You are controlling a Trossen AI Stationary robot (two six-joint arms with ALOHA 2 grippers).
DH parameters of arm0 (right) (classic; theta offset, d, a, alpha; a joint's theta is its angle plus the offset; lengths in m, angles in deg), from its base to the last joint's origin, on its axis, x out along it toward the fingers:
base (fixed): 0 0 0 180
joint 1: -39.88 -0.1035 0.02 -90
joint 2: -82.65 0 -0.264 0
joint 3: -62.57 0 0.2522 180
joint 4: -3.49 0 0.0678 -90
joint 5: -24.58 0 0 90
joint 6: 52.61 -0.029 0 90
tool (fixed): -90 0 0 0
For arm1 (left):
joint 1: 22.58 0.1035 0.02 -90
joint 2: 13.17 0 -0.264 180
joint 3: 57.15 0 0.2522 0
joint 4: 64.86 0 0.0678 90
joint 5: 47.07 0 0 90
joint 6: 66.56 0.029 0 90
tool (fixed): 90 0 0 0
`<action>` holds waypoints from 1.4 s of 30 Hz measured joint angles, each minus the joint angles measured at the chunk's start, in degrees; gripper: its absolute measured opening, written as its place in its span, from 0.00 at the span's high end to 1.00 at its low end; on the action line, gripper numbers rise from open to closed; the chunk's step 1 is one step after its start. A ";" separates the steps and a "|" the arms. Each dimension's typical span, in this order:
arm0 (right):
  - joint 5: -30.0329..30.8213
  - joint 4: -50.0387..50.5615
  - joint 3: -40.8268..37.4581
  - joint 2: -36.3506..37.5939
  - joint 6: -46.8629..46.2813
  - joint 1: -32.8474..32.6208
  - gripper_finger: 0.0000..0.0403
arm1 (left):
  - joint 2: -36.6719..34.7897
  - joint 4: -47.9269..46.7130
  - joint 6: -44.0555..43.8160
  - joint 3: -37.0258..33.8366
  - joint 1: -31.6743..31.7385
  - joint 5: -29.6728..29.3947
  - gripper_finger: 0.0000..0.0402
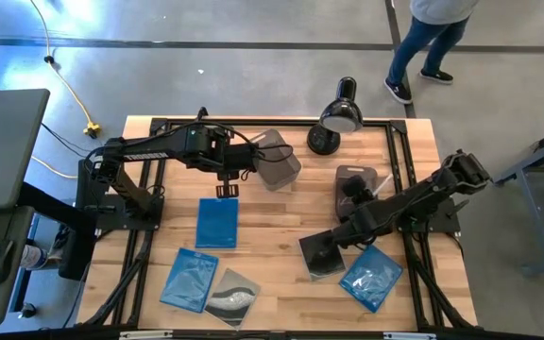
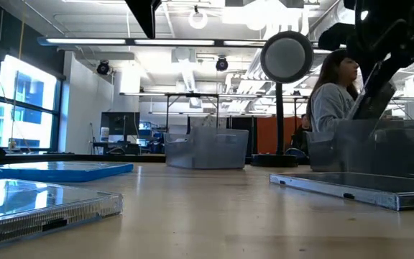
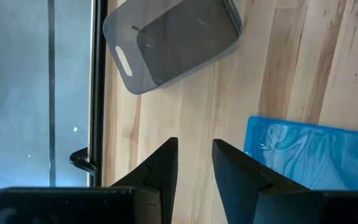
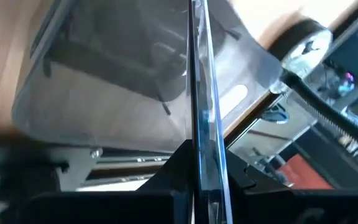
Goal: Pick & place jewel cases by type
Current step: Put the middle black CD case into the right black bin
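My right gripper (image 4: 199,155) is shut on a thin grey jewel case (image 2: 371,97) that stands on edge over the right smoky tub (image 1: 355,178). My left gripper (image 3: 194,168) hangs open above the table with nothing between its fingers, just beyond a blue jewel case (image 1: 217,222) that lies flat, and near the left tub (image 1: 274,159). Also lying flat on the table are a dark case (image 1: 321,255), a blue case (image 1: 371,276), another blue case (image 1: 189,279) and a clear-grey case with a silver disc (image 1: 232,295). My right gripper pinches the jewel case by its two flat faces at the near edge (image 4: 199,134), between its two fingers. The fingers slant down toward the table's far side. The case stands on edge, tilted, lifted clear of the table, with the tub (image 4: 123,68) beyond it.
A black dome-headed lamp (image 1: 338,118) stands at the far edge behind the right tub. A person (image 1: 428,42) stands on the floor beyond the table. Bare wood lies between the two tubs and the near row of cases.
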 joint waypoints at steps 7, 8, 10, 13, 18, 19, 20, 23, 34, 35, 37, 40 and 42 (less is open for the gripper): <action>-1.06 -2.35 -4.39 -0.02 12.74 -0.24 0.92 | 0.00 0.13 -0.07 -0.02 0.00 0.04 0.76; -0.75 -3.59 -5.54 -0.02 13.26 -0.24 0.92 | 0.00 0.23 -0.06 -0.02 0.00 0.04 0.76; -0.23 -5.82 -7.93 -0.02 14.62 -0.24 0.92 | 0.00 0.31 -0.04 -0.02 0.00 0.04 0.76; 3.34 -8.58 -11.20 -0.02 15.55 -0.24 0.92 | 0.00 0.28 -0.07 -0.02 0.00 0.09 0.76; 8.29 -9.70 -13.32 -0.01 14.65 -0.20 0.88 | 0.00 0.26 -0.04 -0.02 0.00 0.35 0.76; 7.29 -9.71 -13.29 -0.01 14.67 -0.21 0.87 | 0.00 0.27 -0.04 -0.02 0.00 0.36 0.76; 6.00 -9.73 -13.20 -0.01 14.54 -0.22 0.85 | 0.00 0.33 -0.04 -0.02 0.00 0.37 0.76; 2.63 -9.72 -12.69 0.00 14.25 -0.24 0.81 | 0.00 0.84 -0.07 -0.02 0.00 0.39 0.76; 11.35 -7.49 -12.41 0.00 12.67 -0.61 0.69 | 0.00 6.98 -1.97 -0.04 0.00 5.45 0.76; 11.78 -6.39 -12.41 0.00 11.36 -0.94 0.69 | 0.00 6.94 -1.97 -0.04 0.00 5.81 0.76; 10.31 -4.38 -12.41 0.00 8.62 -1.74 0.69 | 0.00 6.78 -2.19 -0.04 -0.02 6.31 0.76; 3.46 -0.93 -12.41 0.02 4.63 -3.32 0.69 | 0.00 6.64 -2.99 -0.04 -0.02 6.19 0.76; -1.44 -0.05 -12.41 0.02 1.79 -4.66 0.69 | 0.00 6.64 -2.99 -0.04 -0.02 6.10 0.76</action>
